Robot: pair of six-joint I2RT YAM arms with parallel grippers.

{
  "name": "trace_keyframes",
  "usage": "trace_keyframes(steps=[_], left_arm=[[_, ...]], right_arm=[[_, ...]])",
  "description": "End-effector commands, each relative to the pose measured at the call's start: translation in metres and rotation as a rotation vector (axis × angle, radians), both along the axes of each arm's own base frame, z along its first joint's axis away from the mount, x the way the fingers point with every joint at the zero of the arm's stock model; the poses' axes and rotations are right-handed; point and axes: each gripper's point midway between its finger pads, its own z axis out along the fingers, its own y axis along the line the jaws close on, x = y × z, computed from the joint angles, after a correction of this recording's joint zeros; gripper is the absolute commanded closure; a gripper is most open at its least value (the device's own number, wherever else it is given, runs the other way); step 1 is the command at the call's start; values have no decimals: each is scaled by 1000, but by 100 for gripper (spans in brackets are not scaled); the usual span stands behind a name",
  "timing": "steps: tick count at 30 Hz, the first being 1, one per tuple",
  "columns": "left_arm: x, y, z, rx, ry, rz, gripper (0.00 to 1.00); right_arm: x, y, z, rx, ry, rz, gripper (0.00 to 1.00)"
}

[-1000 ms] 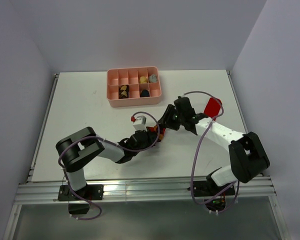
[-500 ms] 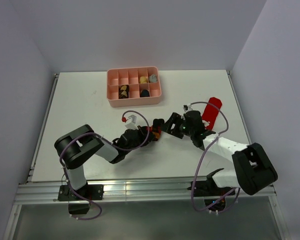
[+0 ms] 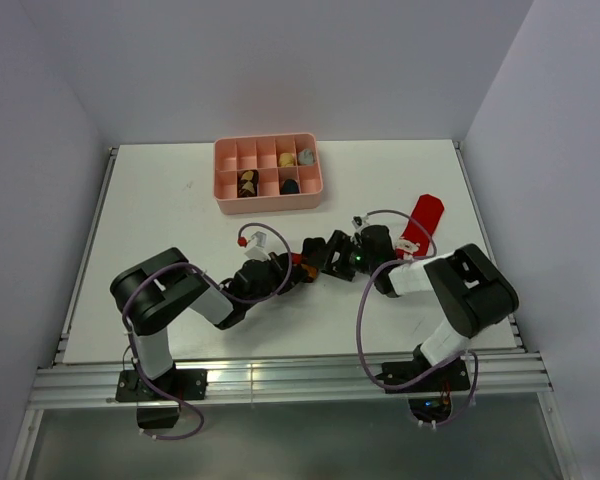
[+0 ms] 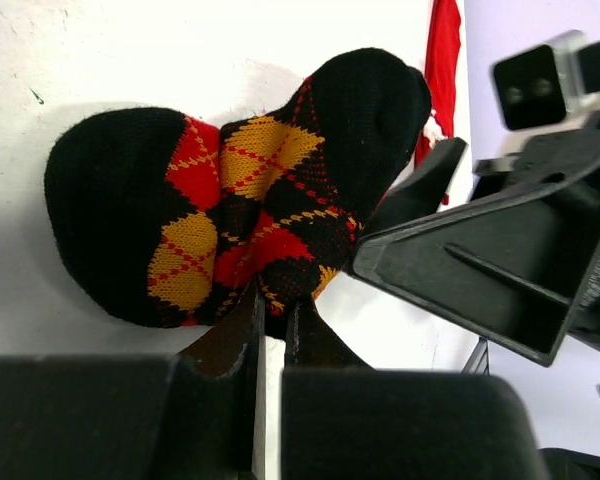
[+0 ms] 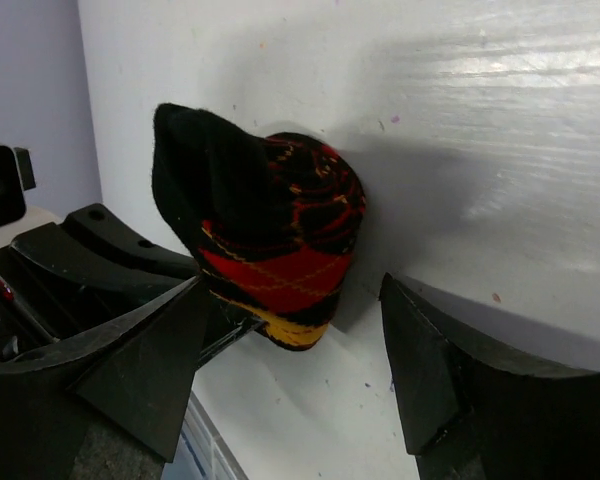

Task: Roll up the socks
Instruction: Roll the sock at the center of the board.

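1. Jaws of my left gripper [image 4: 270, 305] pinch the edge of the argyle sock bundle [image 4: 230, 190]; my right gripper [image 5: 298, 350] gapes wide around it.
2. The bundle lies mid-table, with the red sock [image 3: 423, 214] apart on my right.
3. I should close across its thick middle, so the roll cannot spring loose.

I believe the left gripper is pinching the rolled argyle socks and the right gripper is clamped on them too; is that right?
Not quite: the right gripper is open, fingers spread either side of the socks, as the right wrist view shows. The left gripper does pinch them.
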Motion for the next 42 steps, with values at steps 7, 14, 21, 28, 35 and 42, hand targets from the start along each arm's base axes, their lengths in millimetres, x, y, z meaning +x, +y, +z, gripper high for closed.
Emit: trace_keyframes(steps=[7, 14, 21, 28, 35, 42], left_arm=[[-21, 31, -62, 157, 146, 1, 99], [-23, 31, -61, 139, 145, -9, 99], [-22, 29, -58, 131, 132, -20, 99], [-21, 22, -53, 129, 94, -55, 97], [-7, 31, -26, 213, -35, -22, 53], [9, 33, 16, 546, -285, 52, 27]], right_arm=[[8, 21, 5, 135, -21, 67, 30], [9, 22, -4, 182, 4, 65, 37], [12, 24, 1, 210, -19, 74, 75], [15, 21, 7, 168, -45, 69, 100], [22, 9, 10, 29, -32, 32, 100], [27, -7, 10, -152, 80, -32, 100]])
